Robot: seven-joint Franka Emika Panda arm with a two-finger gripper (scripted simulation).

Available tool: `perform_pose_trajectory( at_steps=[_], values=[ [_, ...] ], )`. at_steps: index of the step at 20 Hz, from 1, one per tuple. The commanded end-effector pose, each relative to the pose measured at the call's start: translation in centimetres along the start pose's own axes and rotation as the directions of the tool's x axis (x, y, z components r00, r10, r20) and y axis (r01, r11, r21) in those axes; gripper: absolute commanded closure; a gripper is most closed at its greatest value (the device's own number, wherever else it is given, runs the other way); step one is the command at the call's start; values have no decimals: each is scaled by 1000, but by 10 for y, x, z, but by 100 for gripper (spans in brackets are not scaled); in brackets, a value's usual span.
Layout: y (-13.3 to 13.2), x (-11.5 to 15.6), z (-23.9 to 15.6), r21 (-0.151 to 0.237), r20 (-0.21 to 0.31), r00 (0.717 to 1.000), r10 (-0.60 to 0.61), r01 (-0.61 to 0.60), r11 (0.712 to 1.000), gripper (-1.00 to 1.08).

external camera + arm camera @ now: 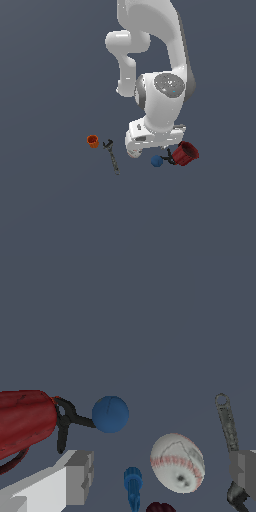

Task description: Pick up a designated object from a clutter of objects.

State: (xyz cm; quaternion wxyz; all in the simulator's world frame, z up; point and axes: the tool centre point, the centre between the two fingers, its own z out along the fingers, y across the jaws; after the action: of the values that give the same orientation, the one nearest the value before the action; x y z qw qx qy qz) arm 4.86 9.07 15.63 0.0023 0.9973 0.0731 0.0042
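Observation:
The blue ball [110, 414] is smooth and round and lies on the grey floor; it also shows in the exterior view [157, 161]. A black forked piece [67, 418] touches it on the side of the red mug [22, 421]. My gripper [161, 470] is open and empty and hangs above the clutter. Its grey fingers [75, 476] stand wide apart. The white baseball [177, 462], the blue cone [133, 487] and the maroon lump [161, 507] lie below, between them. The ball lies beyond the fingertips, apart from them. In the exterior view my hand [150, 136] hides the fingers.
The dark wrench [227, 426] lies by the other finger and shows in the exterior view [112, 157]. The orange cup [92, 141] stands at the exterior view's left. The red mug [186, 153] lies on its side at the exterior view's right of the ball.

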Motion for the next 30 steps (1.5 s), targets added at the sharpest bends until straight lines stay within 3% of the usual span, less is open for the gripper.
perform_pose_trajectory(
  at_steps=[1,11,19,30],
  values=[
    [-14,2,23,0,1,1000,-25,25,1000,-92],
    [-45,2,72,5,7,997,-80,80,997,-92],
    [-46,1,79,6,9,997,-81,81,997,-92],
    [-46,0,123,6,8,997,-83,83,997,-92]
  ],
)
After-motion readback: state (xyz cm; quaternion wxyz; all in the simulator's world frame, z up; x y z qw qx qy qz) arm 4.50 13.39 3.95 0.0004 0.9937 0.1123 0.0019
